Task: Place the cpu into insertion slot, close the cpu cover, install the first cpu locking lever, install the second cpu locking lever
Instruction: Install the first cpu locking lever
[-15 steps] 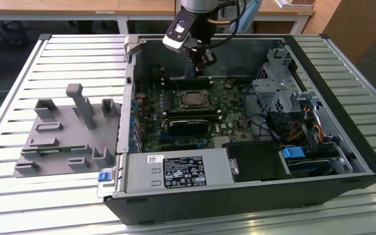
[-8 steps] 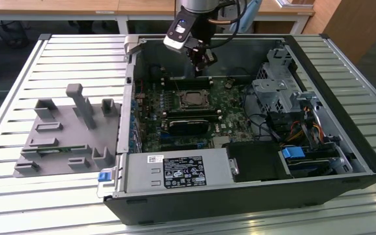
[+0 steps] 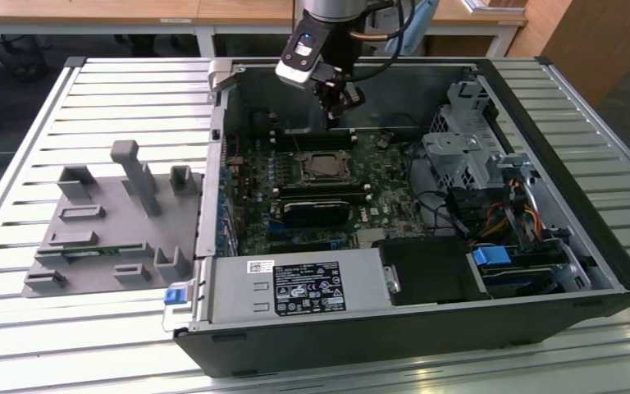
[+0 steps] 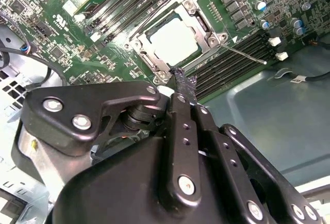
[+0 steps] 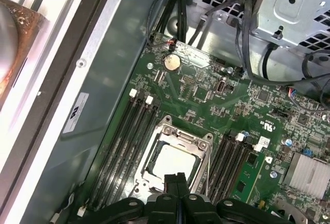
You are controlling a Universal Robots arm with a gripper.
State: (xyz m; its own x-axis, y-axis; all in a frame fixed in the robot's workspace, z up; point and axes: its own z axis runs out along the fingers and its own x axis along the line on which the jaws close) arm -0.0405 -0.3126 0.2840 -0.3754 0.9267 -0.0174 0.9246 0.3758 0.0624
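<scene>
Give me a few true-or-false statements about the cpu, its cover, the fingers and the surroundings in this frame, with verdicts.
1. The cover lies down around the cpu, whose face shows through its window. True.
2. The fingers grip the cpu. False: they are shut together with nothing between them, just above the cover's edge, and the cpu lies on the board.
3. The case lies open on a slatted table. True.
4. The grey fixture stands at the exterior view's right of the case. False: it stands at that view's left, on the table beside the case.
</scene>
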